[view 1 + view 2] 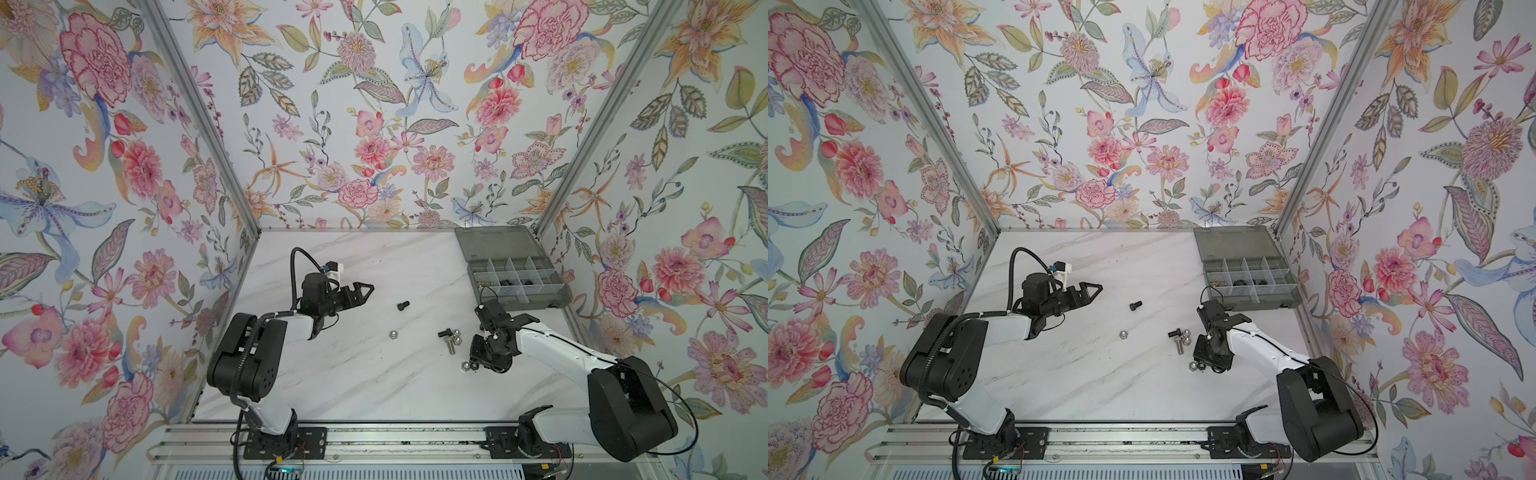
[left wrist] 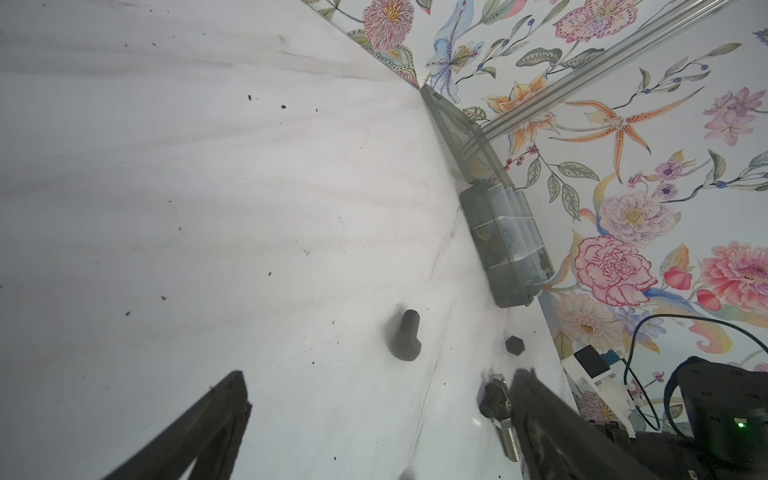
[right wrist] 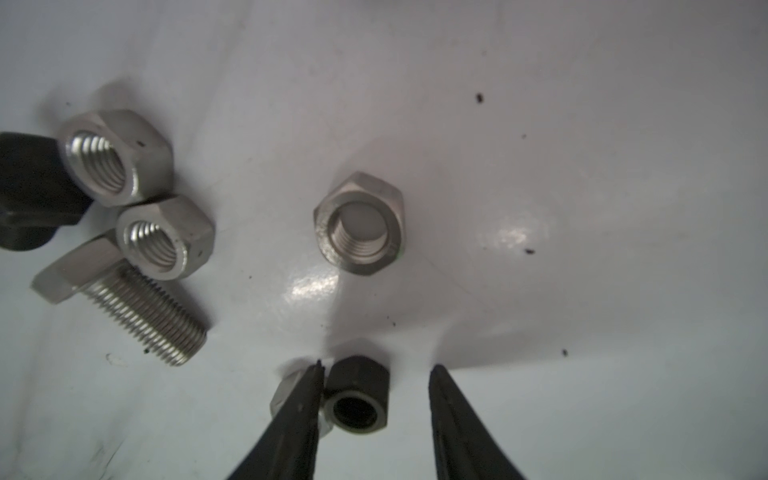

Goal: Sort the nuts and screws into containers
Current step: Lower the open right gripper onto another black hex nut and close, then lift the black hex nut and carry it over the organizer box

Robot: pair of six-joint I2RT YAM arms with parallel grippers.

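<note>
blk screw alone, silver nuts clustered, organiser box open

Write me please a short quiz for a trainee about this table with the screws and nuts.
1. True or false: the box is closed.
2. What lies inside the open right gripper? A: a coin. B: a black nut. C: a key.
3. Which gripper is nearer to the lone black screw?
Key: 1 false; 2 B; 3 the left gripper.
</note>
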